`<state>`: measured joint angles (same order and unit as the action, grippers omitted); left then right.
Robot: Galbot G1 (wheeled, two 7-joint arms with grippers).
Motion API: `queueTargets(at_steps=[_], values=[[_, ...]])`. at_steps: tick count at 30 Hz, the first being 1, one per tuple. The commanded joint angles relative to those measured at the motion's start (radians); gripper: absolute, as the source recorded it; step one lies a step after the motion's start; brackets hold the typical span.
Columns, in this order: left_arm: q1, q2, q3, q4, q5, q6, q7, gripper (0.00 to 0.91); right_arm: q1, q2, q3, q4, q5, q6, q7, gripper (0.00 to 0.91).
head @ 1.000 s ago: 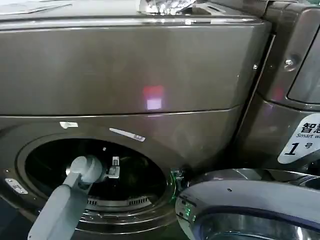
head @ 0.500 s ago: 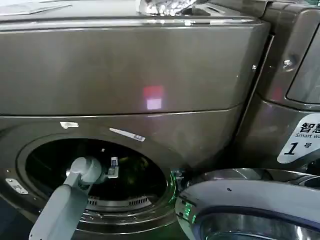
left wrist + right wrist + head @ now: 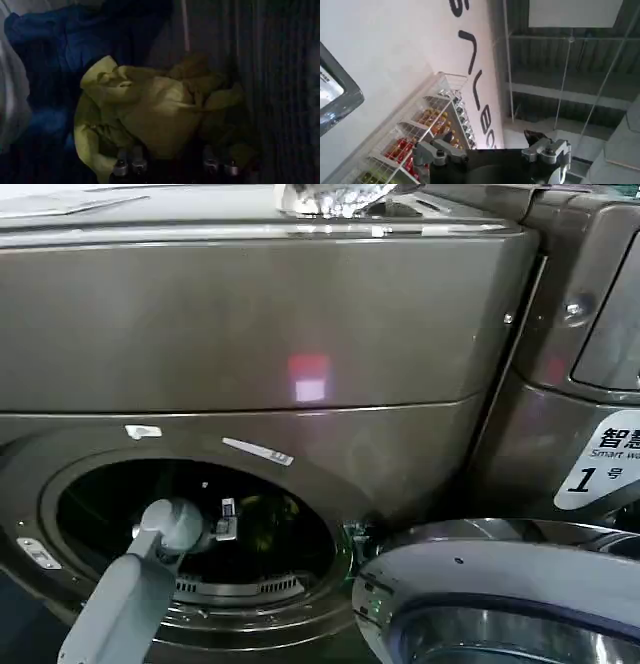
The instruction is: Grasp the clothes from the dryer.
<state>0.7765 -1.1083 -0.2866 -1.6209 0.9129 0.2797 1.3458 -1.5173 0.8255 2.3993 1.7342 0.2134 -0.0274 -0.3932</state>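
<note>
The left pincer (image 3: 172, 167) is deep inside the dryer (image 3: 300, 334), reached in through the round porthole (image 3: 195, 529). In the left wrist view its two fingertip pairs stand wide apart, one fingertip (image 3: 127, 167) on one side and the other at the far side, with the clothes (image 3: 150, 110) just ahead of them and partly between them; the jaws are spread and I cannot tell whether they touch the fabric yet. The clothes are a crumpled yellow-green bundle lying on the dark drum floor, against the ribbed drum wall (image 3: 280, 75). Beside the bundle, toward 10 o'clock in that view, lies a dark blue cloth (image 3: 55, 45).

In the head view the left arm (image 3: 120, 604) rises from 7 o'clock and goes into the porthole, its grey wrist joint (image 3: 170, 524) at the opening's centre. A faint yellow-green patch shows inside the drum just at 3 o'clock from the wrist. The open door (image 3: 500, 594) of the dryer hangs at 4 o'clock, its chrome ring towards the camera. A white "1" sticker (image 3: 600, 464) sits at 3 o'clock.

The right pincer (image 3: 492, 150) is raised and points towards a ceiling (image 3: 570, 75) and a wire shelf (image 3: 420, 135) of goods; its fingers stand wide apart with nothing between them.
</note>
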Motion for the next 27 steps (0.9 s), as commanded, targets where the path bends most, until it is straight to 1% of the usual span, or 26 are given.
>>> queueTargets(at_steps=[1,11,17,19,21,24,27], values=[[-0.002,-0.003,-0.001,-0.017,-0.019,0.001,0.002,0.000,-0.008,-0.001,0.007,-0.002,0.003,0.001,0.000,0.907],[-0.002,-0.003,0.001,-0.049,-0.052,0.021,-0.020,0.000,-0.011,-0.002,0.007,-0.002,0.011,0.001,-0.001,0.907],[-0.008,-0.001,0.003,-0.066,-0.075,0.055,-0.095,0.000,-0.007,0.001,0.002,-0.001,0.012,0.002,0.000,0.907],[-0.011,-0.003,0.007,-0.078,-0.088,0.084,-0.129,0.000,-0.007,0.001,0.001,-0.002,0.012,0.002,0.000,0.907],[-0.014,-0.005,0.012,-0.086,-0.095,0.102,-0.193,0.000,-0.006,0.000,0.000,-0.003,0.012,0.002,0.000,0.907],[-0.031,-0.014,0.035,-0.089,-0.119,0.168,-0.344,0.000,-0.003,-0.002,-0.002,-0.003,0.012,0.002,-0.001,0.907],[-0.046,-0.030,0.049,-0.089,-0.153,0.207,-0.479,0.000,0.001,-0.002,-0.005,-0.003,0.012,0.003,0.000,0.907]])
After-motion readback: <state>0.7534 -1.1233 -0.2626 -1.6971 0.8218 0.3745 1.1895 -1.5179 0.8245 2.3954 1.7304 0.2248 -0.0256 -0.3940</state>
